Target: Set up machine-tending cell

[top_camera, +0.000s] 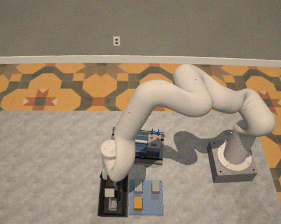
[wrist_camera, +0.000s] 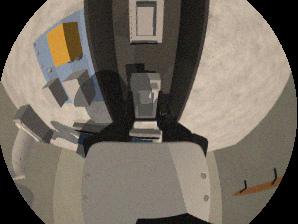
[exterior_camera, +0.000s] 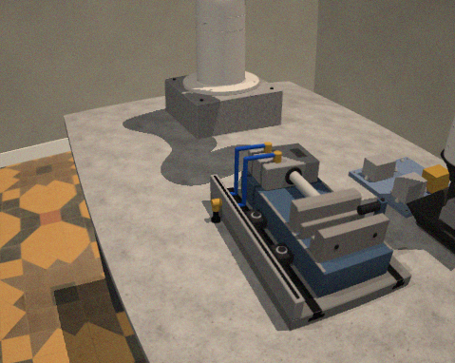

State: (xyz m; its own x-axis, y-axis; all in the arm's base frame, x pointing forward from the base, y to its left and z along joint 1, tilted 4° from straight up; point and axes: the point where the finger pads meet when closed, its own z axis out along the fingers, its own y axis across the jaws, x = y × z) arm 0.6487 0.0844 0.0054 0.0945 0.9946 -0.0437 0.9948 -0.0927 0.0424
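Now fingers tight on 1 finished part above outfeed tray.

two grey aluminium blocks | one yellow brass block | two pale grey pocketed finished parts

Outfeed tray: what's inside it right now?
In the tray, one finished part lies pocket up. The gripper holds a second grey part above the tray floor. The arm hides the tray's vise end.
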